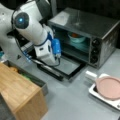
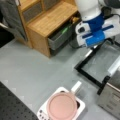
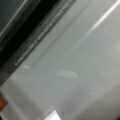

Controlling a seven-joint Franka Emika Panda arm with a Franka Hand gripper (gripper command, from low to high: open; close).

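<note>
A silver toaster oven (image 1: 85, 25) stands at a front view's top right with its glass door (image 1: 65, 65) folded down flat. A teal bowl (image 1: 76, 38) with something orange in it sits on the rack inside. My gripper (image 1: 53, 60) hangs low over the left part of the door; its white hand and blue camera block hide the fingers. From the opposite side, in a front view, the gripper (image 2: 93, 47) is over the door (image 2: 102, 62). The wrist view shows only the door glass (image 3: 75, 62) very close, with its dark printed frame (image 3: 32, 32); no fingers appear.
A pink round plate (image 1: 109, 87) (image 2: 62, 106) lies on a white base (image 1: 98, 95) (image 2: 80, 108) with a white handle (image 1: 90, 75), right of the oven door. A wooden cabinet (image 1: 20, 87) (image 2: 50, 17) with an open drawer (image 1: 37, 80) (image 2: 60, 37) stands beside the arm.
</note>
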